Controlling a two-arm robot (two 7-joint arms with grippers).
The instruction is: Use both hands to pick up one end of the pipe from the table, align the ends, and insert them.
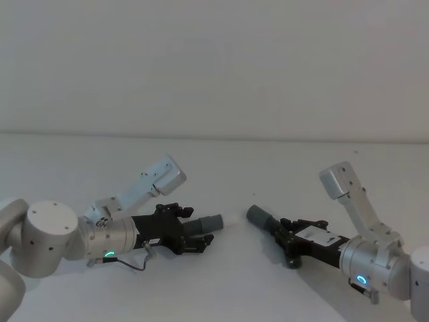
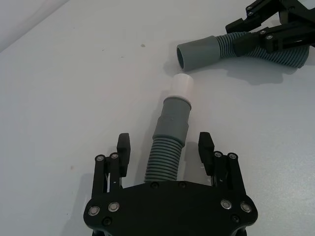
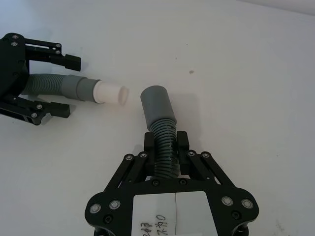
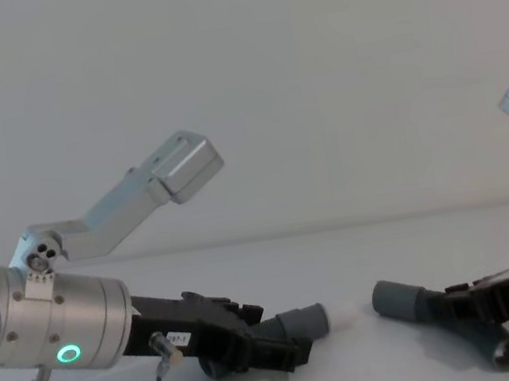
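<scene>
The pipe is in two corrugated dark-grey pieces on the white table. The left piece ends in a grey cuff with a white tip. My left gripper straddles its ribbed part, open, with a gap on each side of the hose. The right piece ends in a plain grey cuff. My right gripper is shut on its ribbed part just behind the cuff. The two ends face each other a short way apart, out of line, in the head view as white-tipped cuff and plain cuff.
A plain pale wall rises behind the table's far edge. Both arms lie low over the table, the left arm and the right arm, each with a camera bracket sticking up. A small dark speck marks the surface beyond the cuffs.
</scene>
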